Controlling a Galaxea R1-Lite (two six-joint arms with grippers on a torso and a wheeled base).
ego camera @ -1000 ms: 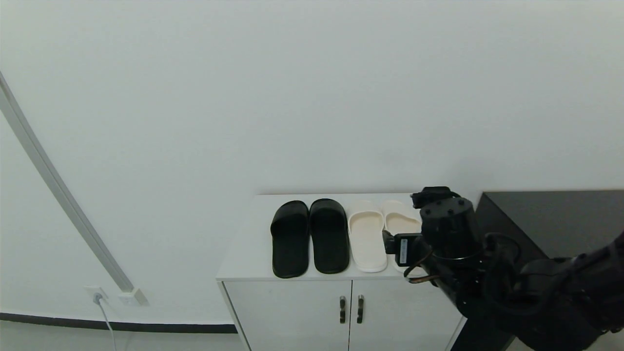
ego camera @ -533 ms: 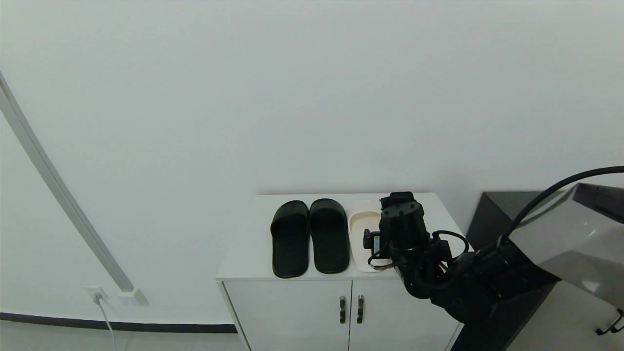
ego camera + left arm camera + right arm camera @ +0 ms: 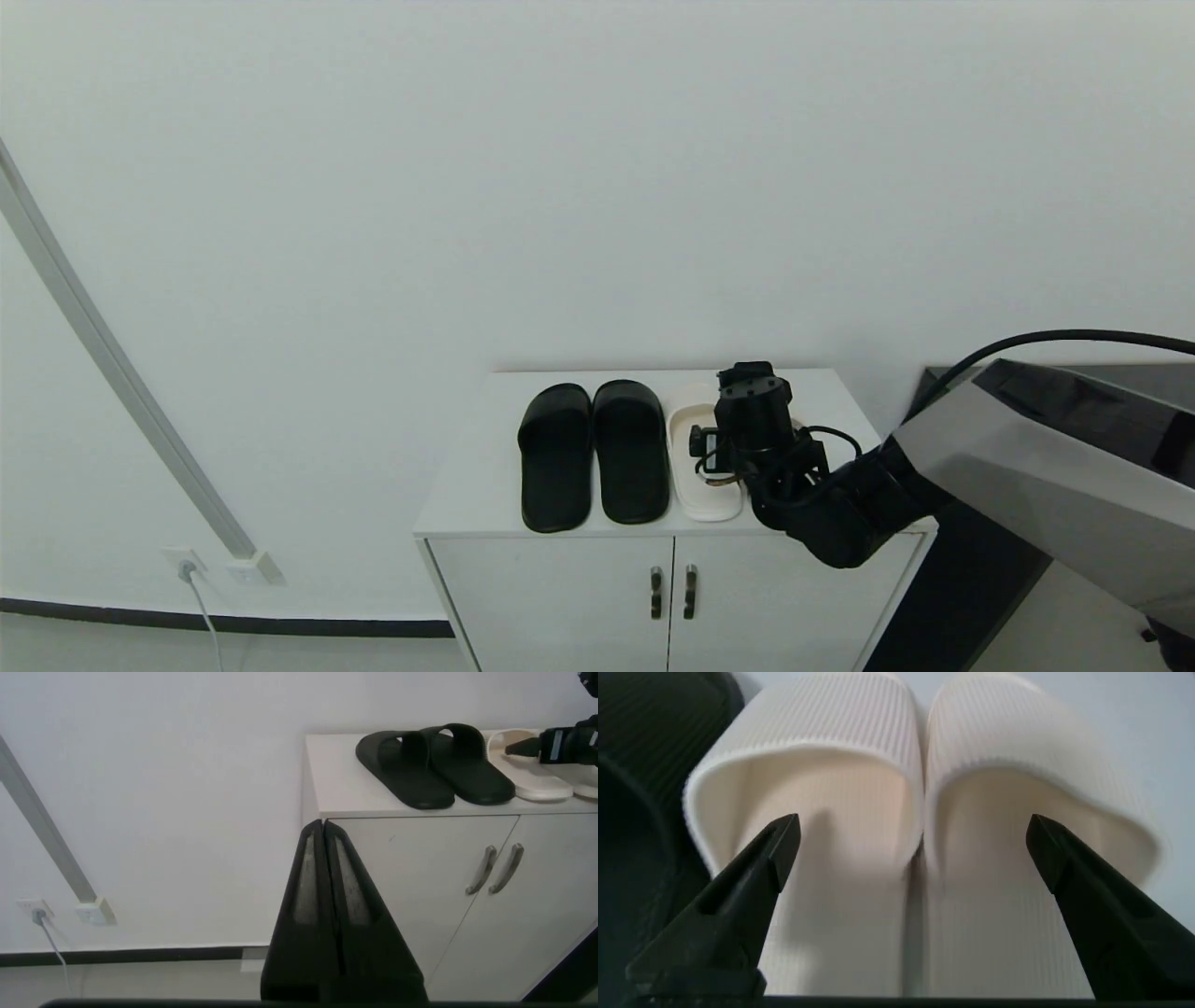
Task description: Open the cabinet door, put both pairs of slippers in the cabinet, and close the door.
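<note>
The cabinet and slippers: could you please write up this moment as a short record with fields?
cabinet: white, low, against the wall
doors: both shut
black slippers: side by side on the cabinet top, left part
white slippers: side by side on the top, right of the black pair
right gripper: open, over the white slippers, spread narrower than the pair; contact cannot be told
left gripper: shut, empty, low in front of the cabinet's left side
task: door not yet opened

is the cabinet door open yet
No, both cabinet doors sit shut and flush, their handles side by side.
</note>
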